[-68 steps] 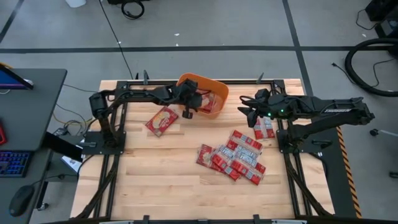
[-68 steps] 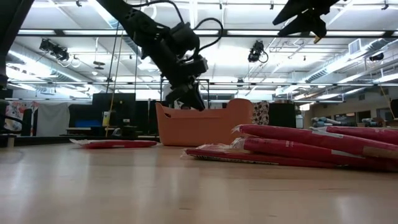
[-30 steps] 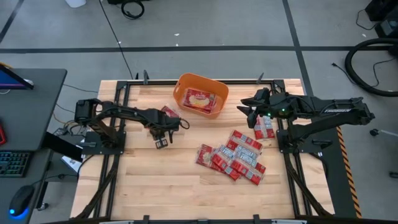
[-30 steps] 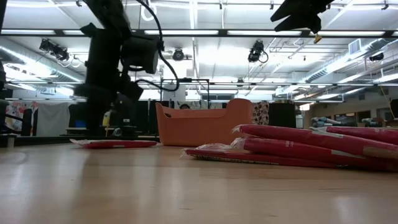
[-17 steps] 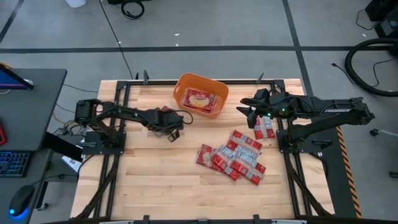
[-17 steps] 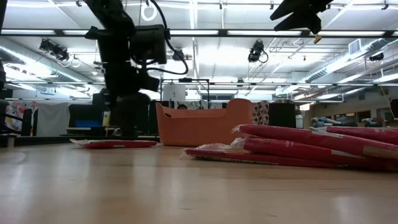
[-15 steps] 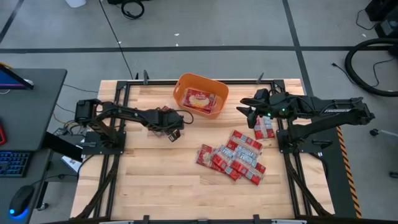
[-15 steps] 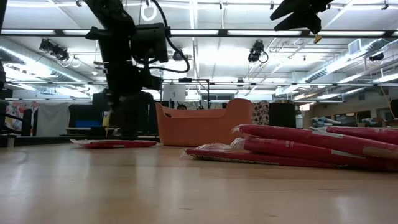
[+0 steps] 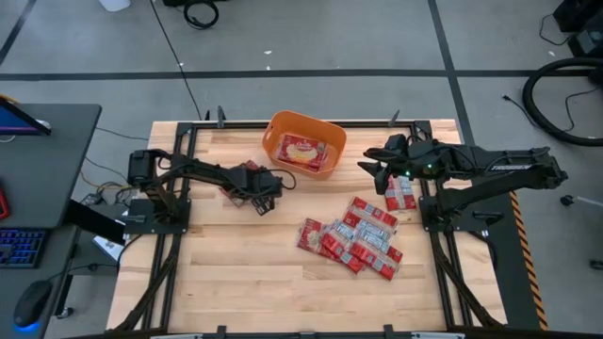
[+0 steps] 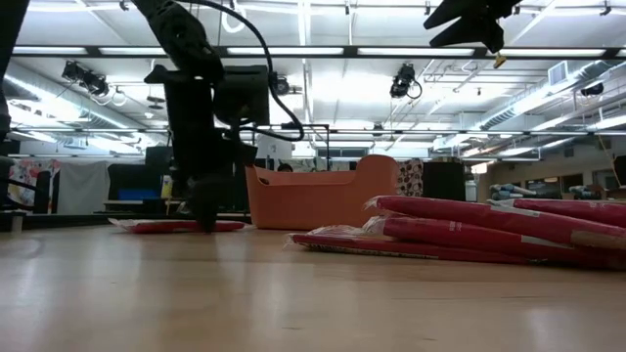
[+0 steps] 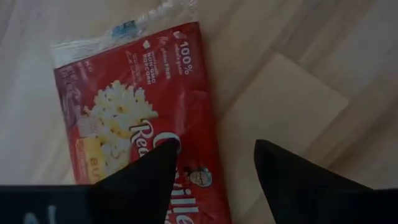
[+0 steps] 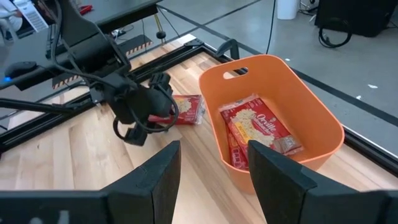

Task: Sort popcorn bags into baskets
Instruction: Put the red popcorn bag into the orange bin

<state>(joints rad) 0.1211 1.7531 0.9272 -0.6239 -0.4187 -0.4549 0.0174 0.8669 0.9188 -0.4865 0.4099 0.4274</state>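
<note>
A red popcorn bag [image 11: 137, 118] lies flat on the wood left of the orange basket [image 9: 275, 127]; in the high view the left arm covers most of this bag [image 9: 247, 170]. My left gripper [image 11: 214, 149] is open and low over its near right corner, one finger over the bag and one over bare wood. The basket [image 12: 311, 134] holds a popcorn bag [image 12: 255, 127] lying on its floor. Right of the basket and high above the table, my right gripper [image 9: 369, 168] hangs open with nothing between its fingers. My left gripper points down at the bag's long edge [image 11: 208, 143]. In the low view its fingers [image 10: 207, 217] reach down to the level of the flat bag [image 10: 181, 226]. Whether they touch it I cannot tell.
A pile of several popcorn bags [image 9: 353, 240] lies right of the table's middle, and one more bag [image 9: 400, 193] lies under the right arm. Bare wood fills the near half and the left side. Dark metal rails [image 9: 184, 235] run along the table's left and right sides.
My left gripper has gone toward the table's left and near edges and has come down over the bag that lies left of the basket. The bag has stayed flat where it was.
</note>
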